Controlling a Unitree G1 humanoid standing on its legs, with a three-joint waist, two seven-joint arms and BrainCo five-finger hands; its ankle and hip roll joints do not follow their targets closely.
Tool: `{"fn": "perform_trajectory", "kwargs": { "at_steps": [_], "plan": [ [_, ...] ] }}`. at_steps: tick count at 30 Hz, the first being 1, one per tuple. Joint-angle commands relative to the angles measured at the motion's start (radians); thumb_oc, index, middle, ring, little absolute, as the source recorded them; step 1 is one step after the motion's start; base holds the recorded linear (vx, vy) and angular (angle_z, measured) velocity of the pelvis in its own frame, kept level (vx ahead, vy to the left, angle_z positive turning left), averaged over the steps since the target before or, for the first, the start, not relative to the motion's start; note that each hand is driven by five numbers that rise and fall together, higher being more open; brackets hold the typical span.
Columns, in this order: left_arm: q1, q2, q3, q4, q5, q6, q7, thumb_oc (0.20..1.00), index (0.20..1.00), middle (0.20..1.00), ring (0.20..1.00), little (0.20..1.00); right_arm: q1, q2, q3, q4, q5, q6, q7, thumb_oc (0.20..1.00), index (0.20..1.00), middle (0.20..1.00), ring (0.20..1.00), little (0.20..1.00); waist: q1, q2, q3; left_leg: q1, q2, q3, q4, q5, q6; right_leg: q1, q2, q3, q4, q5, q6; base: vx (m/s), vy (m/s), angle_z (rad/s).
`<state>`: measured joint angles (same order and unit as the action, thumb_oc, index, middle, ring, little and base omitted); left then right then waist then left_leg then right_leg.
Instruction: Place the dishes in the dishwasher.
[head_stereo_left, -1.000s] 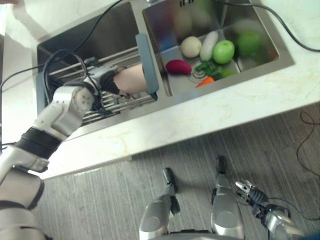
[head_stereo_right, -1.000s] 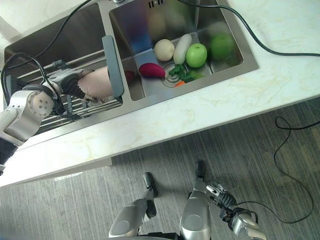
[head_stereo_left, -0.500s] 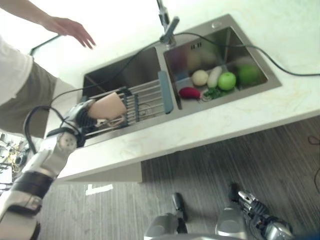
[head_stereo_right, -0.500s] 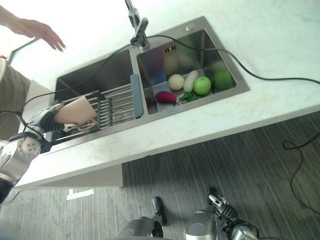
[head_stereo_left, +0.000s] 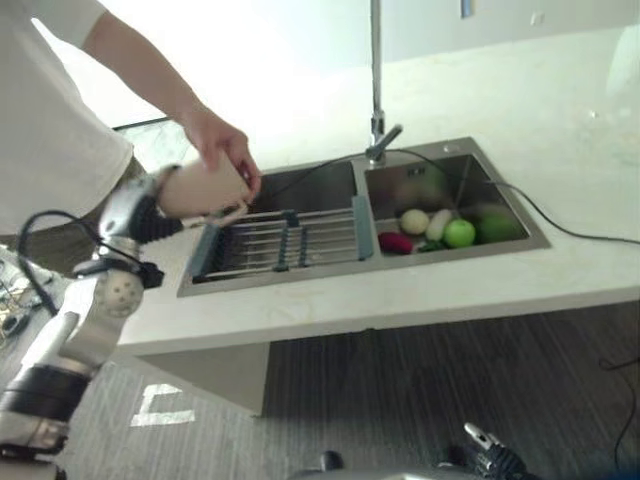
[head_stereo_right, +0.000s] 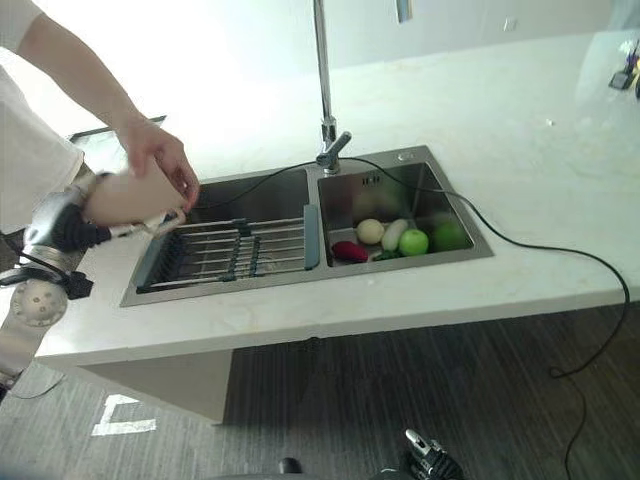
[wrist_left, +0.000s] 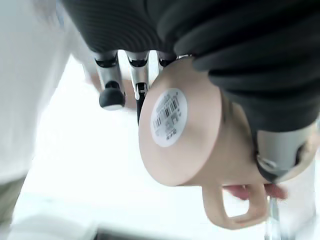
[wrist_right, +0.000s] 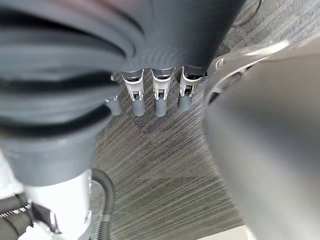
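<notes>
A pale pink mug (head_stereo_left: 197, 188) is held in the air above the left end of the sink's drying rack (head_stereo_left: 279, 245), with my left hand (head_stereo_left: 150, 218) shut on it. In the left wrist view the mug's base (wrist_left: 170, 117) with a barcode sticker faces the camera, my fingers (wrist_left: 112, 95) on one side, and its handle (wrist_left: 235, 210) sticks out. A person's hand (head_stereo_left: 226, 150) touches the mug from above. My right hand (wrist_right: 155, 95) hangs low over the floor with straight fingers, holding nothing.
A double steel sink (head_stereo_left: 300, 285) is set in a pale marble counter (head_stereo_left: 420, 290). The right basin holds a green apple (head_stereo_left: 459, 233), a red vegetable (head_stereo_left: 395, 242) and other produce. A tall tap (head_stereo_left: 376, 90) rises behind it. The person stands at the far left.
The camera has swung up and back. My left hand has lifted the mug off the rack and carried it left and up. The person's hand has come down onto the mug.
</notes>
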<state>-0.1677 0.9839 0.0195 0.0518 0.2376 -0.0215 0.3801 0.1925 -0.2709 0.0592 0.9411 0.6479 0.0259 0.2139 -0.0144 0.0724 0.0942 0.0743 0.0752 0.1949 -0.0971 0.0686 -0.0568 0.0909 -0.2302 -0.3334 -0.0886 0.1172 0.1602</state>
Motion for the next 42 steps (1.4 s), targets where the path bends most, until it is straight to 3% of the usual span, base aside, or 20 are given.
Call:
{"fn": "perform_trajectory", "kwargs": {
  "at_steps": [1, 4, 13, 19, 20, 21, 24, 27, 35, 42],
  "plan": [
    [-0.081, 0.014, 0.114, -0.017, -0.021, -0.044, 0.121, 0.2, 0.2, 0.2, 0.2, 0.2, -0.039, 0.008, -0.028, 0.022, -0.038, -0.012, 0.043, 1.0, 1.0, 1.0, 1.0, 1.0, 0.024, 0.022, 0.02, 0.042, 0.01, 0.045, 0.05, -0.116, -0.017, 0.041, 0.014, 0.005, 0.07, -0.158, 0.023, 0.0, -0.034, 0.18],
    [-0.029, -0.08, 0.155, -0.082, -0.007, -0.069, 0.148, 0.2, 0.2, 0.2, 0.2, 0.2, -0.048, 0.024, -0.023, 0.024, -0.054, -0.011, 0.042, 1.0, 1.0, 1.0, 1.0, 1.0, 0.047, 0.007, 0.008, 0.055, 0.018, 0.019, 0.041, -0.11, -0.023, 0.062, 0.028, -0.007, 0.065, -0.164, 0.014, 0.0, -0.042, 0.17],
    [0.068, -0.223, 0.22, -0.156, -0.074, -0.145, 0.166, 0.2, 0.2, 0.2, 0.2, 0.2, -0.057, 0.034, -0.024, 0.018, -0.075, 0.008, 0.04, 1.0, 1.0, 1.0, 1.0, 1.0, 0.097, -0.016, -0.006, 0.061, 0.026, -0.042, 0.025, -0.101, -0.033, 0.081, 0.052, -0.023, 0.062, -0.176, 0.0, -0.01, -0.019, 0.16],
    [0.122, -0.328, 0.249, -0.171, -0.26, -0.22, 0.139, 0.2, 0.2, 0.2, 0.2, 0.2, -0.066, 0.04, -0.026, 0.023, -0.086, 0.023, 0.043, 1.0, 1.0, 1.0, 1.0, 1.0, 0.127, -0.026, -0.004, 0.053, 0.033, -0.077, 0.02, -0.094, -0.04, 0.085, 0.066, -0.033, 0.06, -0.182, -0.008, -0.03, -0.021, 0.21],
    [0.128, -0.346, 0.246, -0.17, -0.305, -0.228, 0.117, 0.755, 0.755, 0.755, 0.755, 0.755, -0.068, 0.04, -0.025, 0.023, -0.086, 0.027, 0.042, 1.0, 1.0, 1.0, 1.0, 1.0, 0.13, -0.027, -0.003, 0.052, 0.032, -0.081, 0.02, -0.094, -0.041, 0.086, 0.067, -0.033, 0.06, -0.183, -0.009, -0.01, -0.011, 0.22],
    [0.131, -0.362, 0.24, -0.169, -0.358, -0.239, 0.095, 1.0, 1.0, 1.0, 1.0, 1.0, -0.07, 0.042, -0.024, 0.021, -0.086, 0.03, 0.039, 1.0, 1.0, 1.0, 1.0, 1.0, 0.131, -0.028, -0.003, 0.051, 0.033, -0.083, 0.019, -0.094, -0.041, 0.086, 0.067, -0.033, 0.06, -0.183, -0.01, -0.03, -0.007, 0.18],
    [0.163, -0.456, 0.202, -0.171, -0.429, -0.284, 0.011, 1.0, 1.0, 1.0, 1.0, 1.0, -0.082, 0.054, -0.017, 0.017, -0.083, 0.037, 0.026, 1.0, 1.0, 1.0, 1.0, 1.0, 0.142, -0.031, 0.004, 0.049, 0.034, -0.089, 0.018, -0.092, -0.041, 0.085, 0.069, -0.035, 0.063, -0.184, -0.015, -0.03, 0.002, 0.05],
    [0.181, -0.484, 0.184, -0.171, -0.422, -0.315, -0.014, 1.0, 1.0, 1.0, 1.0, 1.0, -0.087, 0.056, -0.012, 0.007, -0.075, 0.044, 0.018, 1.0, 1.0, 1.0, 1.0, 1.0, 0.147, -0.031, 0.007, 0.049, 0.034, -0.091, 0.016, -0.092, -0.041, 0.085, 0.069, -0.036, 0.061, -0.182, -0.016, 0.0, 0.0, 0.0],
    [0.184, -0.475, 0.18, -0.181, -0.433, -0.338, -0.03, 1.0, 1.0, 1.0, 1.0, 1.0, -0.089, 0.051, 0.0, -0.009, -0.052, 0.061, -0.003, 1.0, 1.0, 1.0, 1.0, 1.0, 0.145, -0.031, 0.01, 0.05, 0.034, -0.08, 0.011, -0.09, -0.037, 0.083, 0.065, -0.034, 0.055, -0.173, -0.011, 0.0, 0.003, 0.0],
    [0.158, -0.456, 0.168, -0.174, -0.527, -0.362, -0.104, 1.0, 1.0, 1.0, 1.0, 1.0, -0.065, 0.046, -0.009, 0.005, -0.066, 0.052, 0.014, 1.0, 1.0, 1.0, 1.0, 1.0, 0.111, -0.032, 0.01, 0.053, 0.031, -0.049, 0.01, -0.093, -0.031, 0.072, 0.062, -0.018, 0.051, -0.161, 0.0, -0.01, 0.028, -0.04]
  ]
}}
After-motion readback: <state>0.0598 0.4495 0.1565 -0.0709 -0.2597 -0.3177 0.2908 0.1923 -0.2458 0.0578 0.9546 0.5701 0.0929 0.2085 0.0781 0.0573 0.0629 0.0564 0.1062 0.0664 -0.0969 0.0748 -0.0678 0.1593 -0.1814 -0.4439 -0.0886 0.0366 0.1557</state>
